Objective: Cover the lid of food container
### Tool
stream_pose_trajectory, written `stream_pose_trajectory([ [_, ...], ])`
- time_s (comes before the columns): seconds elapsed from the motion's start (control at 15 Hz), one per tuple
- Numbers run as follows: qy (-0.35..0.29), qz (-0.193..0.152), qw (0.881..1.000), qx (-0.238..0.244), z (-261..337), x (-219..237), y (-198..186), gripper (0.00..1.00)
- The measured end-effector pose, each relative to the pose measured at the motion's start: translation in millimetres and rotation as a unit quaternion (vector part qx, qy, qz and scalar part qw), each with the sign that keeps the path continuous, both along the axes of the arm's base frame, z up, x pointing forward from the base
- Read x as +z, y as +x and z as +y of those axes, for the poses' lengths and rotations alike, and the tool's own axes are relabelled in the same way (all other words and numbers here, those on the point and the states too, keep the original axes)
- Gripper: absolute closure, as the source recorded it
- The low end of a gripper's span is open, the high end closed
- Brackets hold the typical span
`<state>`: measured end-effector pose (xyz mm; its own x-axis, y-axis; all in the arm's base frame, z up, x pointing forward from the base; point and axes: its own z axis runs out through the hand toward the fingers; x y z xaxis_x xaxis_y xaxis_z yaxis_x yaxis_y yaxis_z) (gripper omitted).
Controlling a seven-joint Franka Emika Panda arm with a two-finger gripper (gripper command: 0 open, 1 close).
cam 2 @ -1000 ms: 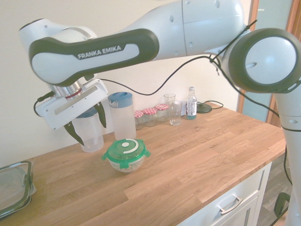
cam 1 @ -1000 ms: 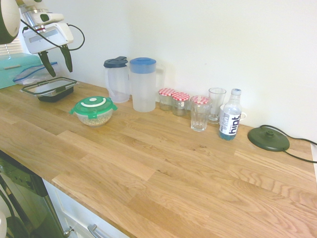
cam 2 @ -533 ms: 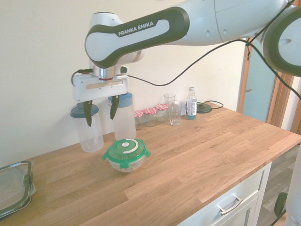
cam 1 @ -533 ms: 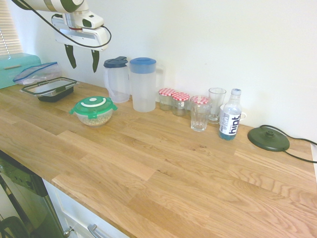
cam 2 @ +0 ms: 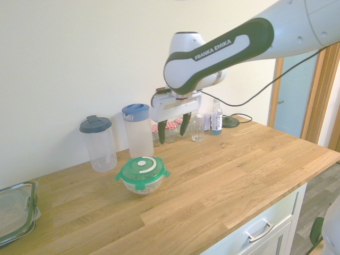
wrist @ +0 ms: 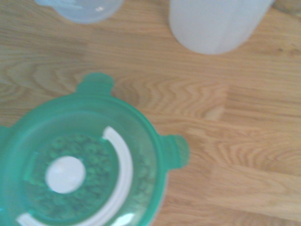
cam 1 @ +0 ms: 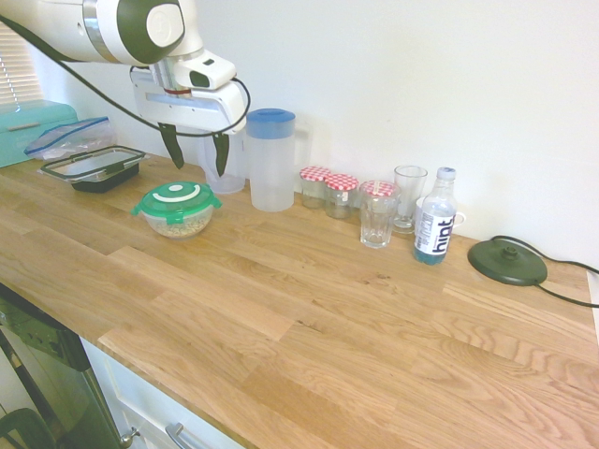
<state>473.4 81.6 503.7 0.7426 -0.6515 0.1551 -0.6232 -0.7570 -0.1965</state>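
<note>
Four clip tabs ring the lid (cam 1: 175, 197), thin, light, probably bendy, so it's best pressed at the rim by the wide-open, empty pincer (cam 1: 194, 152).

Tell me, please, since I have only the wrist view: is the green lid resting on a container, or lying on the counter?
Observer: The lid rests on the food container, a clear bowl of beige food.
Operator: Thank you. Are the jaws holding anything?
Observer: No, the gripper is open and empty, in the air above the counter, apart from the lid.
Operator: And the pale shapes beyond the lid?
Observer: Two clear jugs by the wall: a blue-lidded jug and a dark-lidded jug.
</note>
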Motion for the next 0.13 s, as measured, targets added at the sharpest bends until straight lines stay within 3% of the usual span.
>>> stream_pose_trajectory([
  [0.13,0.002,-0.001,1.000,-0.021,-40.8,-15.7,-28.4,0.00],
])
